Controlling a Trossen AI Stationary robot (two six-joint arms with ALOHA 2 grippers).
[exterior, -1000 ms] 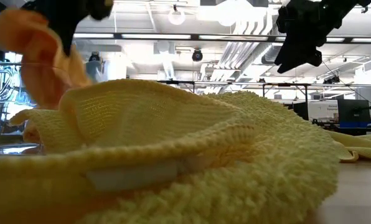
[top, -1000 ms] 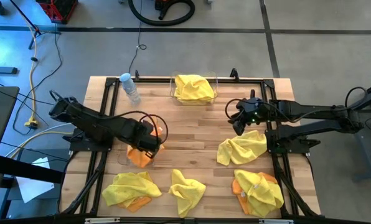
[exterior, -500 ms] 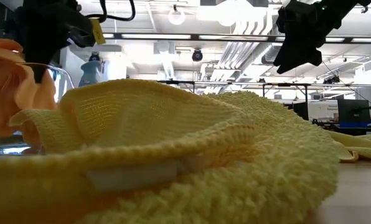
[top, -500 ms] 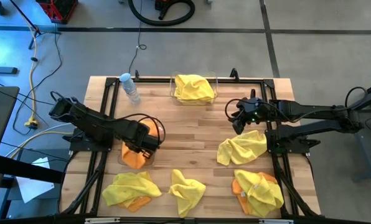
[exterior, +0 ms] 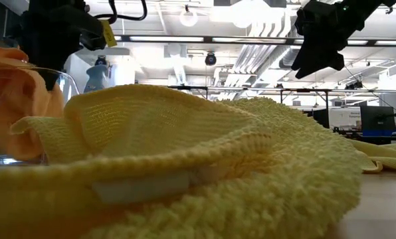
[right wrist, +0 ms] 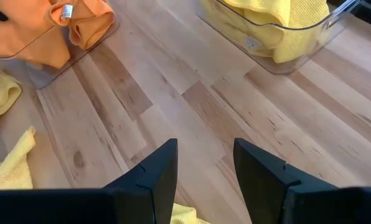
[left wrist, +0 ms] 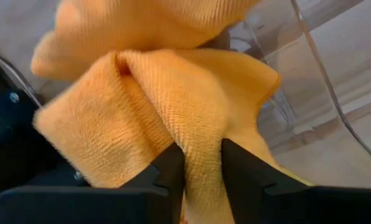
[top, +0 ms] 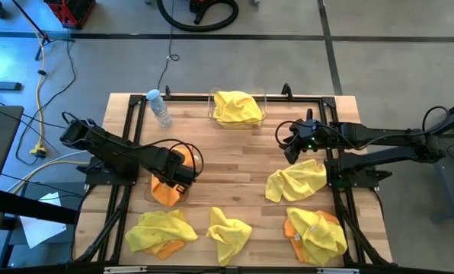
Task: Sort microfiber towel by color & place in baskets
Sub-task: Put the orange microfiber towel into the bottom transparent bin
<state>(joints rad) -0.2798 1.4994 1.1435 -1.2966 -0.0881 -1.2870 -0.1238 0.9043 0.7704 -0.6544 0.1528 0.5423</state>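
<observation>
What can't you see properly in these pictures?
- Low view: a big yellow towel right at the camera blocks almost the whole table behind it.
- High view: the left gripper and its arm cover the orange towel and most of its clear basket.
- High view: orange cloth peeks from under the front yellow towels; how many, hidden.
</observation>
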